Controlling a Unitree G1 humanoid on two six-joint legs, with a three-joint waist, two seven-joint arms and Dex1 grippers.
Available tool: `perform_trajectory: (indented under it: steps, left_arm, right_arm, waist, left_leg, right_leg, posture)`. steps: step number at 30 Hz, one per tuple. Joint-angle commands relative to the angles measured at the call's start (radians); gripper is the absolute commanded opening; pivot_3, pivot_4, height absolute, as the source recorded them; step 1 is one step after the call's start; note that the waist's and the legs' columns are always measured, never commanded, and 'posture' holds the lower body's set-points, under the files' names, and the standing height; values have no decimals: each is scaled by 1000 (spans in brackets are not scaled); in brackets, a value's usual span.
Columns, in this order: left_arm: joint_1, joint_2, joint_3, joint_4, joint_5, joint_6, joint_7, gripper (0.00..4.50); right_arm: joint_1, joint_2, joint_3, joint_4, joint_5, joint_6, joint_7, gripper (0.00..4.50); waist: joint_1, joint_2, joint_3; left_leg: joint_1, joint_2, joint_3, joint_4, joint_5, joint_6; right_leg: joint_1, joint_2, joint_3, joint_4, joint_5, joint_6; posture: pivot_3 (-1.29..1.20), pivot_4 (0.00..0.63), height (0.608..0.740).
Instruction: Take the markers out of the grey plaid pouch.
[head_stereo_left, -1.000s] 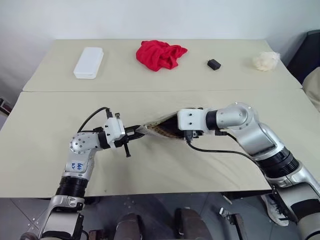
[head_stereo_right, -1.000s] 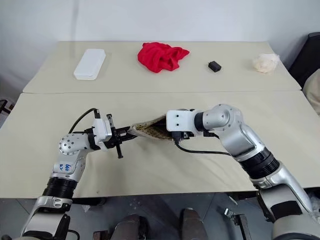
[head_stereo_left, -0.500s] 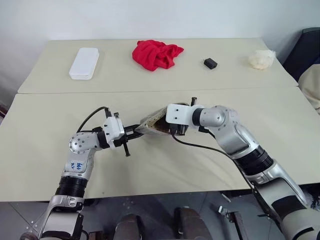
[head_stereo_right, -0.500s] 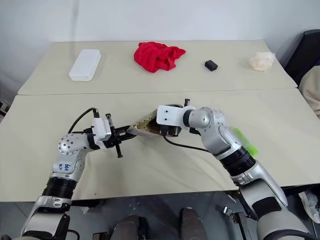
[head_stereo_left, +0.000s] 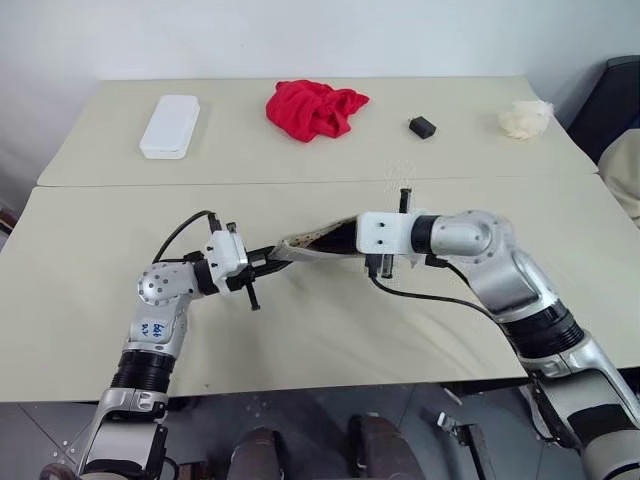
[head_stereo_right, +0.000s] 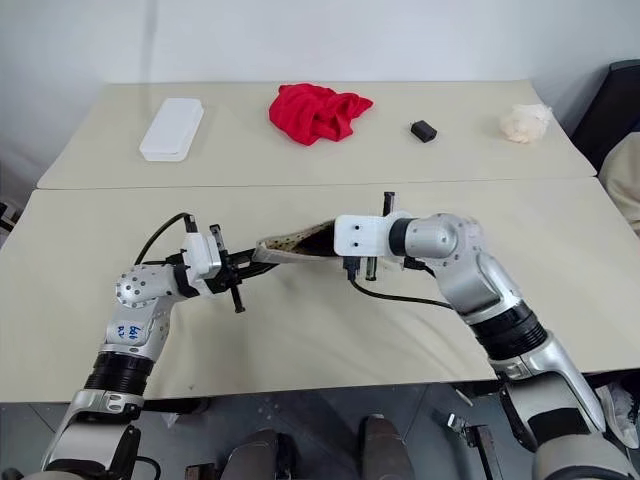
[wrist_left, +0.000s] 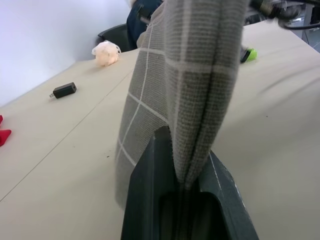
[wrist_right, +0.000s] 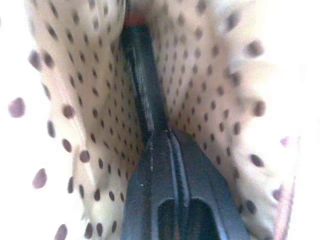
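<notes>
The grey plaid pouch (head_stereo_left: 312, 243) hangs stretched above the front table between my two grippers. My left gripper (head_stereo_left: 268, 262) is shut on its closed end, and the plaid fabric (wrist_left: 185, 75) is pinched between the fingers. My right gripper (wrist_right: 152, 135) is inside the pouch's open mouth, among the beige dotted lining (wrist_right: 200, 75). It is shut on a slim dark stick with a red end (wrist_right: 134, 20), the red marker. A green marker (wrist_left: 248, 54) lies on the table beyond the pouch.
On the far table are a white plastic box (head_stereo_left: 170, 126), a crumpled red cloth (head_stereo_left: 315, 108), a small black block (head_stereo_left: 423, 127) and a pale crumpled wad (head_stereo_left: 523, 120). A seam (head_stereo_left: 300, 183) separates the two tables. A dark chair stands at the right edge.
My right hand pushed deeper into the pouch, then drew back to the right and up a little. The pouch is now pulled longer and flatter. The left gripper kept its hold.
</notes>
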Motion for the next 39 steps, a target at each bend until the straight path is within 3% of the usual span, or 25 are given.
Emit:
perform_trajectory:
  steps: [1,10,21,27,30,36,39]
  left_arm:
    - [-8,4,18,-24,-21,-5,1,0]
    - [-5,1,14,-30,-24,2,0,0]
    - [-15,-10,7,-23,-22,3,0,0]
    - [-21,-13,7,-16,-23,-1,-5,0]
    - [-25,-14,8,-10,-22,-4,-5,0]
    - [-31,-15,10,-5,-21,-8,-5,0]
    - [-36,-14,11,-1,-22,-8,-6,0]
  right_arm:
    - [14,-25,-33,-77,23,46,27,1341]
    - [12,12,5,-99,-4,95,-4,4426]
    - [-70,219,78,80,-126,219,-195,4426]
    - [-78,252,119,132,-136,228,-175,4426]
    - [-76,248,127,159,-162,191,-206,3861]
    - [-78,222,136,196,-197,56,-252,1845]
    - [-81,224,123,206,-205,6,-280,1845]
  waist:
    - [0,0,0]
    - [0,0,0]
    - [-5,0,0]
    - [-8,0,0]
    - [-11,0,0]
    - [-20,0,0]
    - [-27,0,0]
  left_leg:
    - [0,0,0,0,0,0]
    - [0,0,0,0,0,0]
    - [0,0,0,0,0,0]
    - [0,0,0,0,0,0]
    - [0,0,0,-1,0,0]
    - [0,0,0,-1,0,0]
    - [0,0,0,-2,0,0]
  right_leg:
    - [0,0,0,0,0,0]
    - [0,0,0,0,0,0]
    - [0,0,0,1,0,0]
    - [0,0,0,1,0,0]
    - [0,0,0,1,0,0]
    - [0,0,0,1,0,0]
    - [0,0,0,2,0,0]
  posture:
    - [0,150,740]
    - [0,150,740]
    - [0,150,740]
    - [0,150,740]
    - [0,150,740]
    - [0,150,740]
    - [0,150,740]
